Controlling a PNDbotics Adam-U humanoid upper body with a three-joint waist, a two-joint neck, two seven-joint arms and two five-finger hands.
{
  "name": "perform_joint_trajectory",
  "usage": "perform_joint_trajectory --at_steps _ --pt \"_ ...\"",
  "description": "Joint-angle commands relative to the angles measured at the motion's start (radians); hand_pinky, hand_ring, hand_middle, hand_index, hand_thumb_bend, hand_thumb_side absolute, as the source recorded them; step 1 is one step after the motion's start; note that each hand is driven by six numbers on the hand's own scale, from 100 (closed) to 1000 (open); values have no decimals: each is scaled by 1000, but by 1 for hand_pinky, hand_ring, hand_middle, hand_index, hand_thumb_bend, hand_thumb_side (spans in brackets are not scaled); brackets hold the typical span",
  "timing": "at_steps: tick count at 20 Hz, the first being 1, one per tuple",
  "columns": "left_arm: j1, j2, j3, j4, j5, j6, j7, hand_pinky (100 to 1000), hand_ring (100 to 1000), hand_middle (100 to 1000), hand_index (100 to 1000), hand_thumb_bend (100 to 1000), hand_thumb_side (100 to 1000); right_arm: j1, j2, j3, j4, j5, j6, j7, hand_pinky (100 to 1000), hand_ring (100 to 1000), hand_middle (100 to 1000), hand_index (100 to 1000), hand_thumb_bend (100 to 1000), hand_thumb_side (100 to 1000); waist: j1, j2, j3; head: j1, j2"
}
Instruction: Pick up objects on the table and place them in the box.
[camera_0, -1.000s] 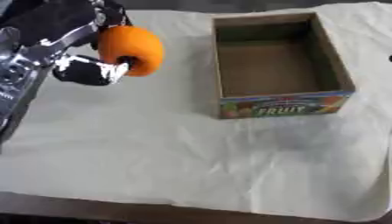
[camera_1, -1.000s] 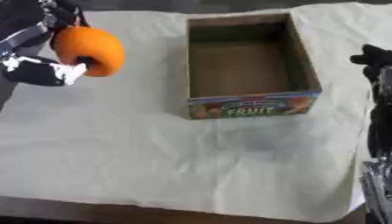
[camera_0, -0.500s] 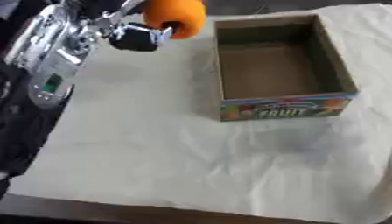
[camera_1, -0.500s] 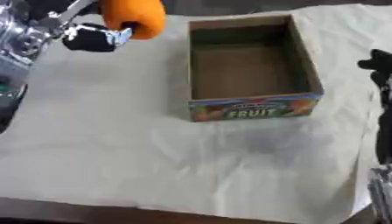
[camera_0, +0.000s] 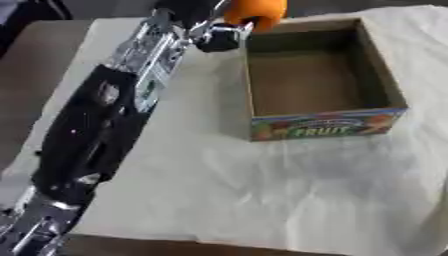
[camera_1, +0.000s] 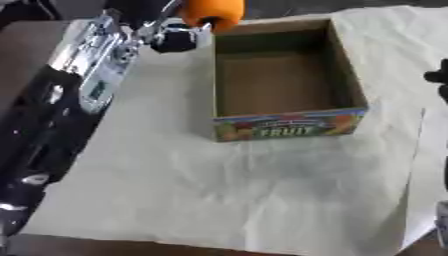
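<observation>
The left hand (camera_0: 203, 22) is curled round an orange (camera_0: 255, 11), its fingers (camera_0: 219, 40) wrapped about the fruit's underside, and it holds the fruit in the air just above the far left corner of the box (camera_0: 318, 75). The orange sits at the box's upper rim, half over the edge and half outside it, not yet inside. The box is an open cardboard one with a bright printed front reading FRUIT on the side nearest the robot, and its brown inside shows nothing in it. It stands on a pale crumpled cloth (camera_0: 262, 190) that covers the desk (camera_0: 52, 60), whose darker bare surface shows to the left of the box beyond the cloth's edge. The left arm (camera_0: 105, 115), black with silver parts, stretches from the near left up toward the box's far corner. To the right of the box, at the edge of the right eye view, a dark bit of the right hand (camera_1: 438, 80) shows; whether its fingers are open I cannot tell.
</observation>
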Motion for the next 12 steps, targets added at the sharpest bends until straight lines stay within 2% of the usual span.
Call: perform_joint_trajectory --at_steps 1,4,5,7,12 --pt "-29 -29 24 50 -73 -6 68 239 357 555 649 100 238 -16 3 6 -20 -15 -1 10 958 918 689 832 100 1000 -8 -14 -8 12 -14" --pt "-32 -54 28 107 -130 -34 119 249 371 556 665 100 239 -20 6 8 -20 -19 -1 13 957 918 688 832 100 1000 -9 -12 -15 14 -16" --pt "-32 -58 28 123 -149 -45 132 268 385 559 662 100 194 -22 7 9 -20 -20 -2 15 957 918 688 832 100 1000 -9 -12 -18 15 -16" --pt "-28 -64 28 148 -192 -59 152 300 407 567 652 100 205 -26 9 12 -20 -23 -3 18 957 918 688 832 100 1000 -9 -12 -25 19 -17" --pt "-11 -89 29 206 -274 -90 149 362 466 609 675 100 193 -31 18 22 -20 -29 0 29 959 919 689 833 100 1000 -9 -8 -44 31 -23"
